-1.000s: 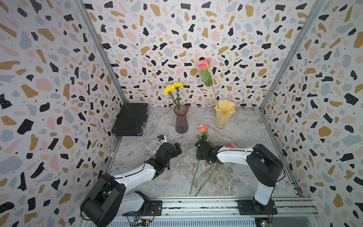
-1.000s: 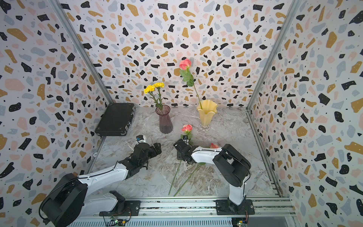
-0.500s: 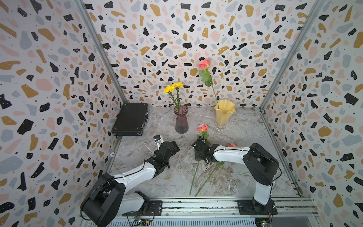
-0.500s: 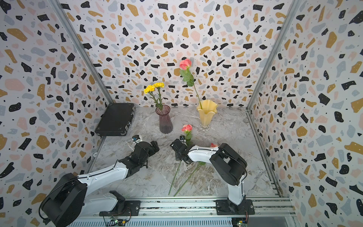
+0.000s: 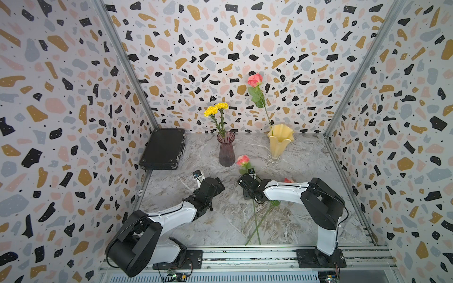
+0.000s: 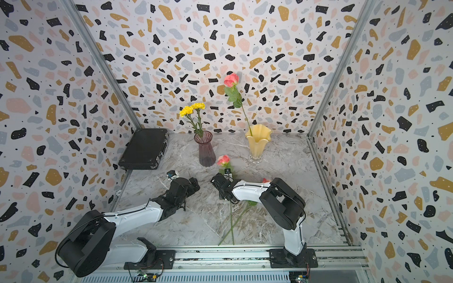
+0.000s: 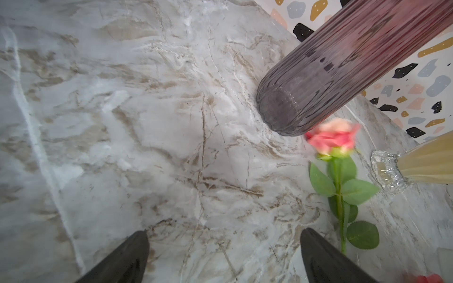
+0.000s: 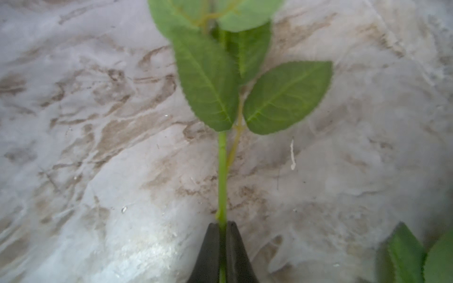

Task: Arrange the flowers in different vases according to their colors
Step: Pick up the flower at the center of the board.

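Though parted earlier, right pincer [image 8: 222, 226] now clamps rose stem [image 8: 222, 176] | left pincer [image 7: 224, 231] spread

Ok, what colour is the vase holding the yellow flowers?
The vase is ribbed purple-pink glass, clearest in the left wrist view.

Left arm [image 5: 171, 215]: glossy white tapered shell between bulky black joint housings; thin black cable along the top
Right arm [image 5: 284, 192]: same white-and-black build; small screws dot the shell seam
Bases [image 5: 321, 257]: black plates; loose wires beside them
Wrist camera [image 5: 196, 175]: small box, bluish lens
Fingers [image 7: 122, 259]: matte black tapered wedges
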